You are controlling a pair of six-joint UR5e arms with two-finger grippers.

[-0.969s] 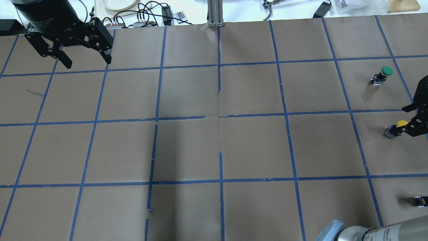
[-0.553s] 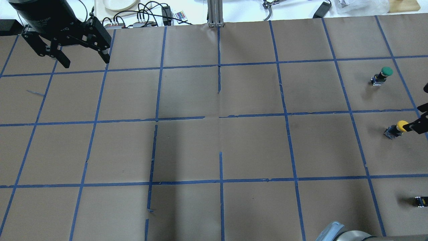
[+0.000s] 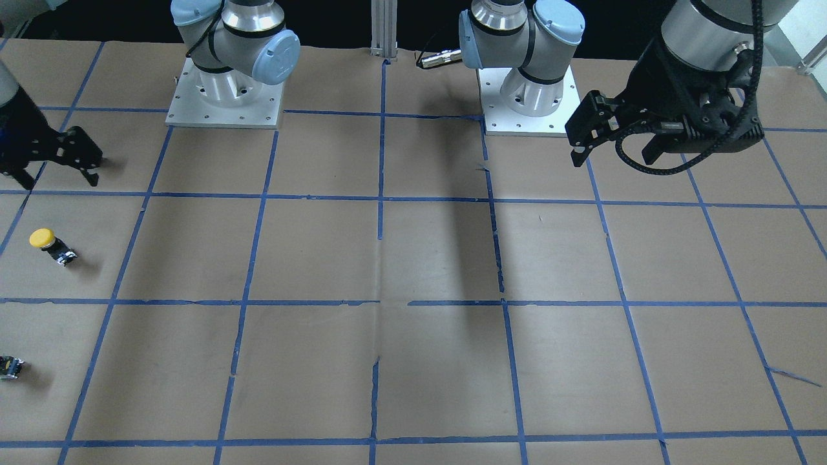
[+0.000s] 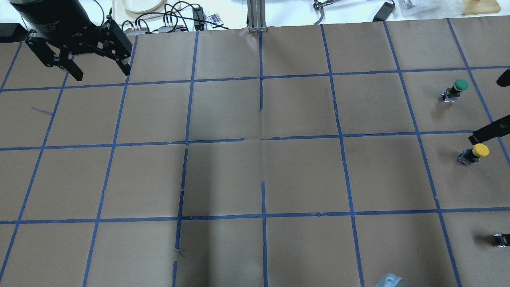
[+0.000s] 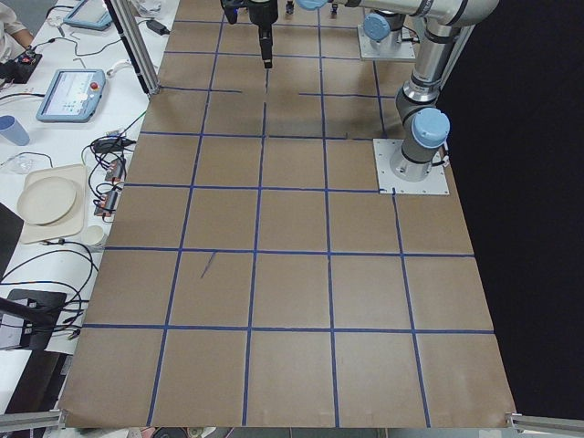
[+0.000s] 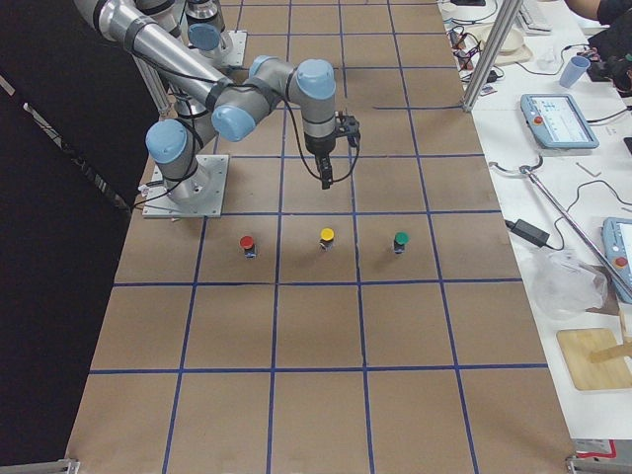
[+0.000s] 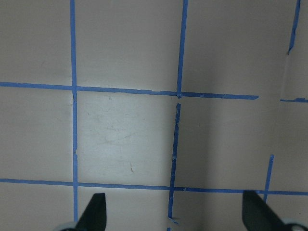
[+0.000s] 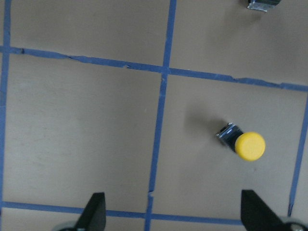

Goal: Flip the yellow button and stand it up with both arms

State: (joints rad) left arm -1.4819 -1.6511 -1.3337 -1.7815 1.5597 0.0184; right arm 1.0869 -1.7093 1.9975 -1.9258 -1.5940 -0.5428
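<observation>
Fingers (image 8: 96,214) of the right gripper (image 8: 174,211) are spread wide and hold nothing, raised above the table (image 4: 303,175) near the yellow button (image 8: 245,143). That button stands cap-up and untouched between a green button (image 4: 456,89) and a red button (image 6: 247,243). The left gripper (image 4: 103,75), also spread and empty, hangs well apart over the far left squares

The surface (image 4: 303,175) is lit evenly from above. A soft shadow band is cast lower centre in the overhead view. Pale glare is seen centre-left in the left wrist view. The yellow button (image 8: 250,146) is faintly shadowed.
</observation>
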